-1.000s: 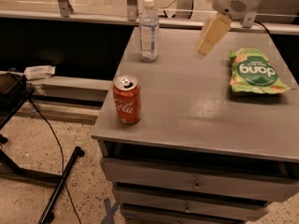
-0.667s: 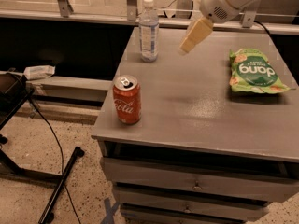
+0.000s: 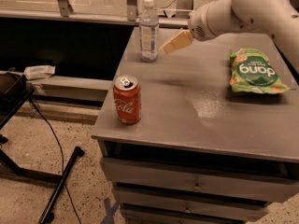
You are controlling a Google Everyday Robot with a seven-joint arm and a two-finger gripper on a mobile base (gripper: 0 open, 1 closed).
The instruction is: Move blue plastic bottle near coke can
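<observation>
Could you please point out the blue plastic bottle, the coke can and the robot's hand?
blue plastic bottle [image 3: 149, 35]: camera view, on its label.
coke can [image 3: 127, 104]: camera view, on its red side, at the logo.
hand [image 3: 167, 47]: camera view, at its tip, just right of the bottle.

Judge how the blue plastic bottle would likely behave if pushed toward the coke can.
The blue plastic bottle stands tall and slim, so a high push would probably tip it. Its round body would then likely roll. The gripper, hovering close beside it, should probably contact it low.
</observation>
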